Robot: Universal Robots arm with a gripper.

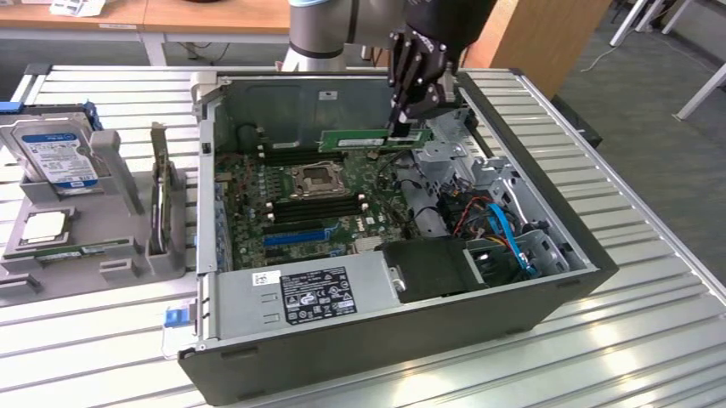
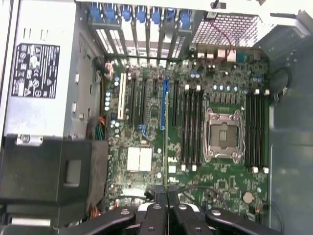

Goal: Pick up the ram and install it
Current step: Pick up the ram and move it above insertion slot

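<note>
Gripper [image 1: 400,127]: closed narrowly on the ram [image 1: 369,138], which is pinched by its upper edge, off centre toward the exterior view's right.
Position of ram: carried in the air over the open case [image 1: 375,365], above the far part of the motherboard [image 1: 340,225], long edge level, seated in nothing.
Wrist view of ram [image 2: 167,156]: seen edge-on as a thin line running out from between the fingertips [image 2: 156,208], parallel to the memory slots [image 2: 191,127].
Offset noted: the line is seen between the blue expansion slot [image 2: 163,105] and the nearest memory slots, not over one. A sideways correction is judged necessary before any descent.
State of slots: the banks on either side of the processor socket [image 2: 223,134] appear vacant.
End clips [image 2: 185,168]: white tabs are seen at the slot ends. Whether they are thrown open cannot be told, and this should be confirmed.
Keying: the notch along the contact edge cannot be read, so orientation should be checked against the slot key before force is applied.
Pressing: with the grip off centre, one end is judged likely to drop first. A slow, square descent with vertical pressure is advised.
Clearance: the drive cage [image 1: 460,157] stands just beside the fingertips, so sideways travel toward it should be kept small.
</note>
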